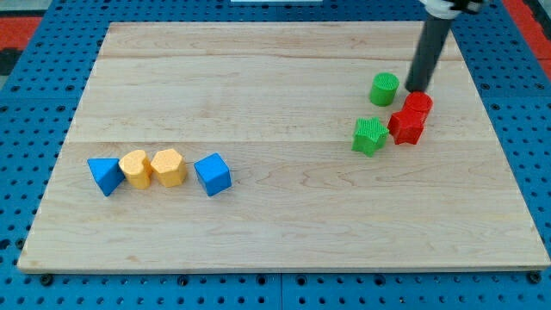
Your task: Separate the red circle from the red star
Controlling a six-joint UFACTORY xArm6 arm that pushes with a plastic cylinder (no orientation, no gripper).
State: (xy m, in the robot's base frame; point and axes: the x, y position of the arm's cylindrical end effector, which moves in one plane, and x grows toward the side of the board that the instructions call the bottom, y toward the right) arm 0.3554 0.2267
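On the wooden board, a row of four blocks lay nearest the view's bottom, at the left: a blue triangle, a yellow heart touching a yellow hexagon, and a blue cube just beside them. The triangle sat against the heart; the cube stood slightly apart from the hexagon.

Well apart, at the view's right, a second cluster sat farther up the board. A green star lay at its near left, with the red star just to its right. The red circle rested directly behind the red star, the two touching. A green circle stood to the left of the red circle, a small gap between them.

My tip stood at the far edge of the red circle, with the green circle off to the tip's left, seemingly touching the red one. The rod had no fingers to open or close. Blue pegboard framed the board on all sides.
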